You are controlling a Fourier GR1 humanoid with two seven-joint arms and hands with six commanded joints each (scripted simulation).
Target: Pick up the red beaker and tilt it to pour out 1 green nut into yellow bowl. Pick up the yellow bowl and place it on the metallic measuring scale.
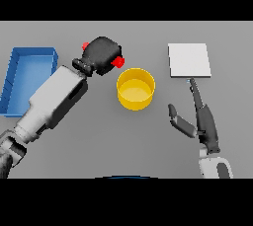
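My left hand (103, 54) is curled round the red beaker (118, 62), which lies tipped on its side; only its red ends show, one at the hand's right and one at its upper left. The beaker's right end hangs just beyond the upper left rim of the yellow bowl (135, 89), which stands at the table's middle. I see no green nut. The metallic measuring scale (189, 60), a pale square plate, lies to the right of the bowl. My right hand (201, 116) rests open below the scale, fingers straight and pointing toward it.
A blue tray (15, 74) with raised walls lies at the table's left edge, beside my left forearm (54, 99).
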